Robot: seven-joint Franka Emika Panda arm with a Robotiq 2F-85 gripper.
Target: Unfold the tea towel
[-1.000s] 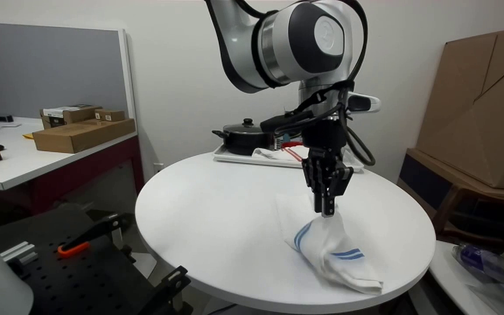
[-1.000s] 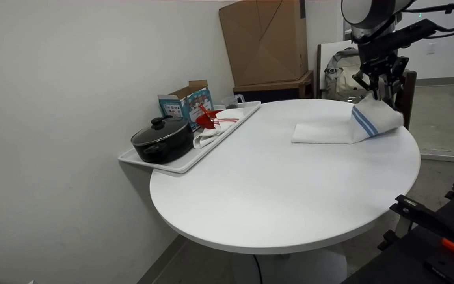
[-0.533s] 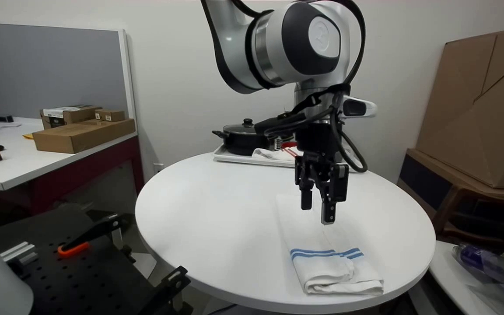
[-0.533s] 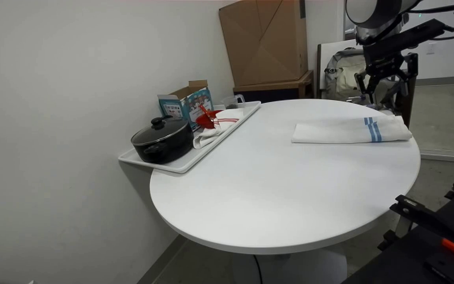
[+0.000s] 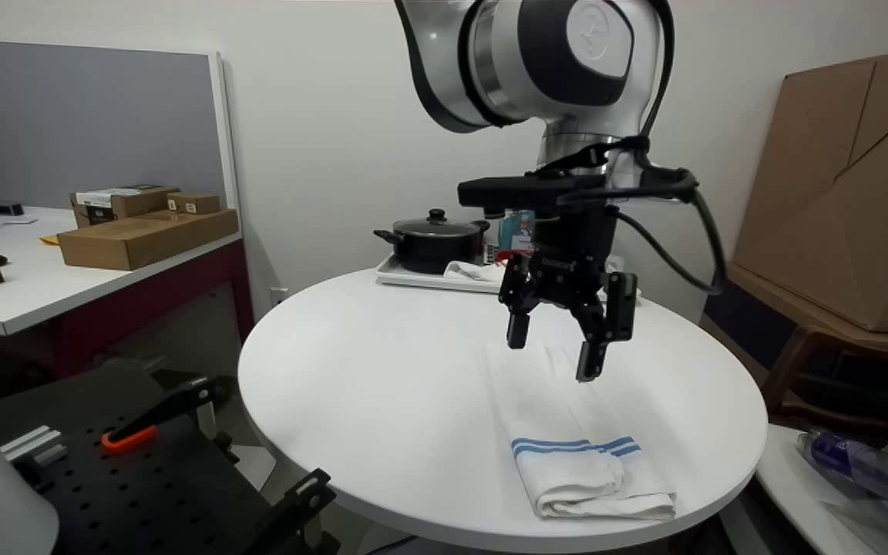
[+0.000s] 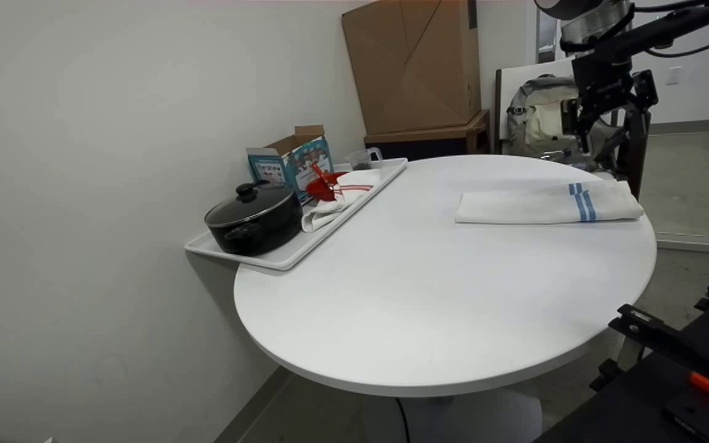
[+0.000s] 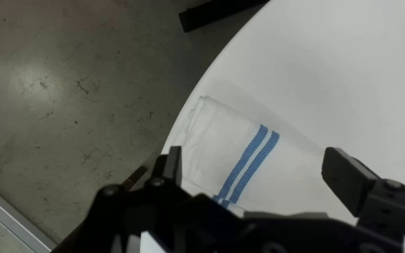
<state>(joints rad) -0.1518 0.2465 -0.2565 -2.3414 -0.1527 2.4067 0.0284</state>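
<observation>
The tea towel, white with paired blue stripes (image 5: pixel 567 451), lies on the round table as a long folded strip. Stacked layers show at its end near the table's edge. In an exterior view the whole towel (image 6: pixel 514 208) rests flat, its striped end at the right. My gripper (image 5: pixel 553 358) hovers above the cloth, clear of it, jaws spread wide and nothing between them. The wrist view shows the striped part of the towel (image 7: pixel 213 147) below and between the fingers (image 7: pixel 346 179); the gripper body covers the rest of the cloth there.
On the table's far side, a white tray (image 6: pixel 287 263) carries a lidded black pot (image 6: pixel 253 218), a blue box (image 6: pixel 311 160), a red utensil (image 6: pixel 322 187) and a red-striped cloth (image 6: pixel 354 192). The round table's edge (image 5: pixel 490 532) runs close to the towel's layered end.
A second ago my gripper was shut on a raised part of the towel. The cloth has dropped flat, and the gripper has opened wide, risen a little and turned.
</observation>
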